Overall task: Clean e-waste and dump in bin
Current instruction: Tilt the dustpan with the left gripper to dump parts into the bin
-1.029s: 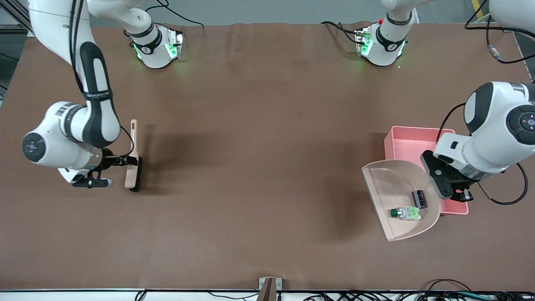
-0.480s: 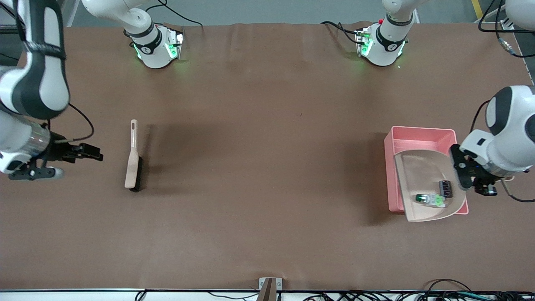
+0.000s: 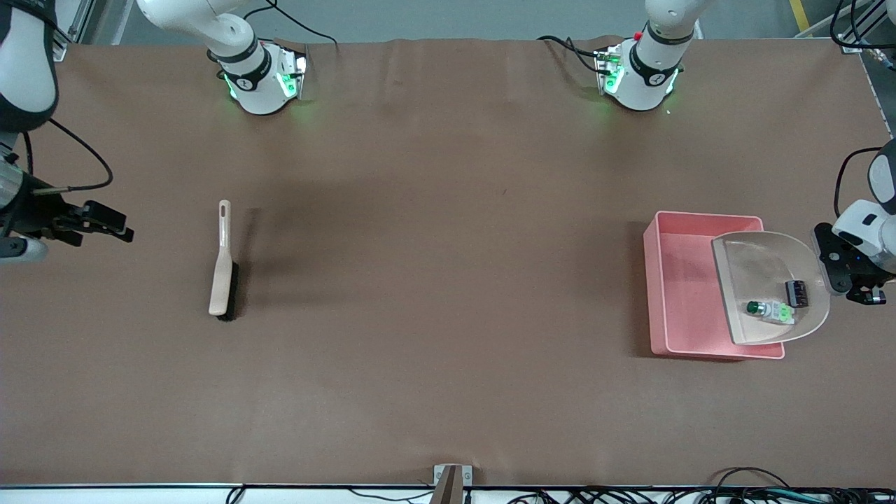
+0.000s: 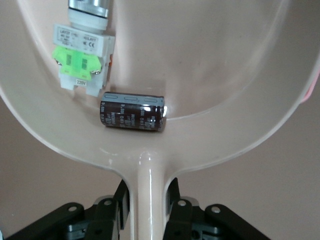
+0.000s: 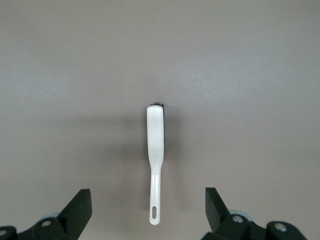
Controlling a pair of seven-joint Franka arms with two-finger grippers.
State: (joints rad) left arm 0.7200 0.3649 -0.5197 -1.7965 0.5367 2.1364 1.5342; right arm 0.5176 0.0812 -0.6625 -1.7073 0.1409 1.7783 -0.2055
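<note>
Left gripper [image 4: 147, 200] clamping dustpan [image 3: 759, 262] over bin [image 3: 682, 294]

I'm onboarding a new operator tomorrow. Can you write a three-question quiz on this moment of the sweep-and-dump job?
1. True or false: the two e-waste pieces already lie in the pink bin.
2. Multiple choice: the left gripper is shut on
A. the brush
B. the dustpan handle
C. the bin's rim
3. Fill in: the brush lies on the table toward the ____ arm's end.

Key
1. False. The white-green component and the dark capacitor sit in the dustpan, held over the bin.
2. B. The right gripper is open, over the table beside the brush.
3. right
</note>
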